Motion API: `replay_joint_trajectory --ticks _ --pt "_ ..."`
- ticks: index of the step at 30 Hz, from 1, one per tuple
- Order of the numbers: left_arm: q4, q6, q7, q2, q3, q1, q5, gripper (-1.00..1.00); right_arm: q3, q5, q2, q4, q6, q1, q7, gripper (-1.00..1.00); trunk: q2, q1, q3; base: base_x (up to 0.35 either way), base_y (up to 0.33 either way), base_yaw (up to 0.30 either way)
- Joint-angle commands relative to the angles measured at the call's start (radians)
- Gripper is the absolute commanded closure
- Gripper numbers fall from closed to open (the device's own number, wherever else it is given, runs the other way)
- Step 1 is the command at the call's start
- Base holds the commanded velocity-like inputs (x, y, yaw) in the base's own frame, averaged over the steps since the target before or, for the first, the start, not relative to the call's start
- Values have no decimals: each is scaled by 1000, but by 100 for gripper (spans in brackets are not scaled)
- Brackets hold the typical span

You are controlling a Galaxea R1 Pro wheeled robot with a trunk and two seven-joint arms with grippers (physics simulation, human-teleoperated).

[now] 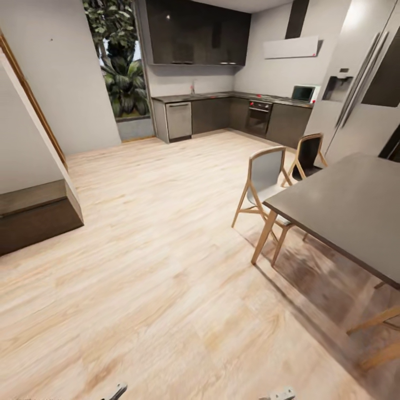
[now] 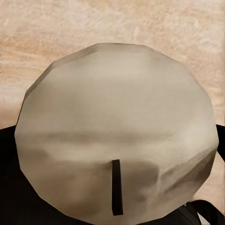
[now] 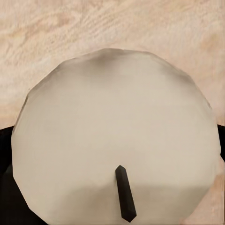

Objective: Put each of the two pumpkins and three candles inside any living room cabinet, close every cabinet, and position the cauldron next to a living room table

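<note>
Two candles are carried, one per gripper. Left candle (image 2: 117, 131): pale faceted top with dark wick, close before the left wrist camera, dark finger parts at its lower edges. Right candle (image 3: 115, 136): seen the same way before the right wrist. Grip is judged pinched on each, though the fingers are mostly hidden. Beyond both, wood floor (image 1: 166, 266). Ahead lie a dining table (image 1: 355, 205), chairs (image 1: 265, 183) and kitchen. Step judged: transit to a cabinet. Grips should be kept firm, turns slow, the table given room.

Pale candle (image 2: 117, 131) close to each wrist camera
</note>
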Motion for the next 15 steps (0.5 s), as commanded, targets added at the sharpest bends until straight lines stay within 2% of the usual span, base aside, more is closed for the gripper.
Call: replay_joint_trajectory --ticks 1,15 --pt "0 1 0 0 0 0 -1 100 0 -4 0 0 0 0 2 100 0 0 -1 182 0 267" --pt "1 0 0 1 0 0 0 100 0 -4 0 0 -1 0 2 100 0 0 -2 14 0 285"
